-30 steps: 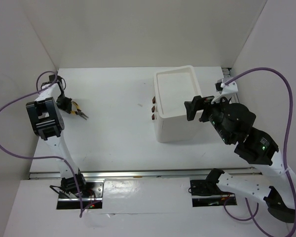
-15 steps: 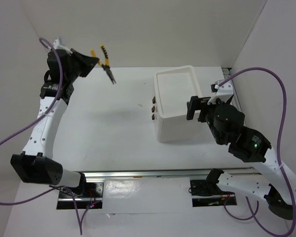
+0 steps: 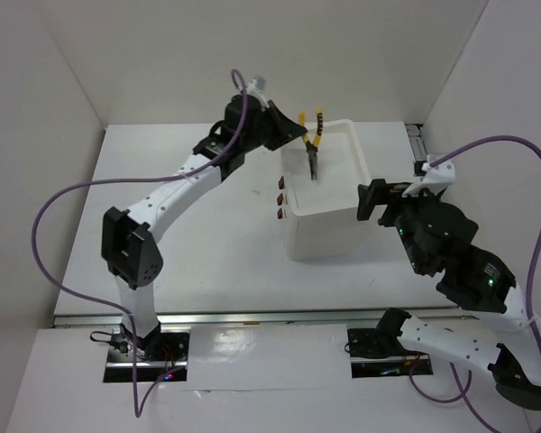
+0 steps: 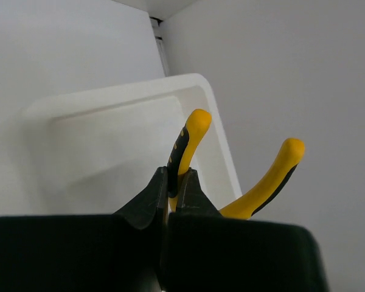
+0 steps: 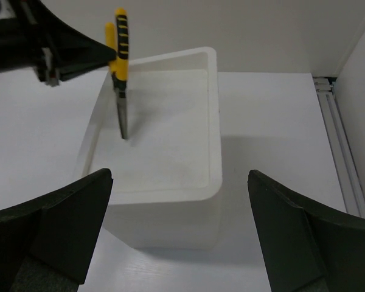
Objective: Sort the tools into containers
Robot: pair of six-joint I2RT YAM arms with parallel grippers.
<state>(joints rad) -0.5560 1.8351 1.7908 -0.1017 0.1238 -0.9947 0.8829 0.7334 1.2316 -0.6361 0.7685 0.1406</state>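
Observation:
My left gripper is shut on one handle of the yellow-handled pliers and holds them above the top tray of the white box unit. The pliers hang nose down over the tray's left part. In the left wrist view my gripper pinches one handle of the pliers, and the tray rim lies behind. My right gripper is open and empty beside the box's right side. The right wrist view shows my right gripper, the pliers and the tray. The screwdrivers and wrenches are out of view.
Small dark reddish-brown drawer handles sit on the box's left face. White walls enclose the table on the left, back and right. A metal rail runs along the far right edge.
My left arm lifted the pliers from the table's far left and swung them right, over the tray. My right gripper shifted slightly right of the box.

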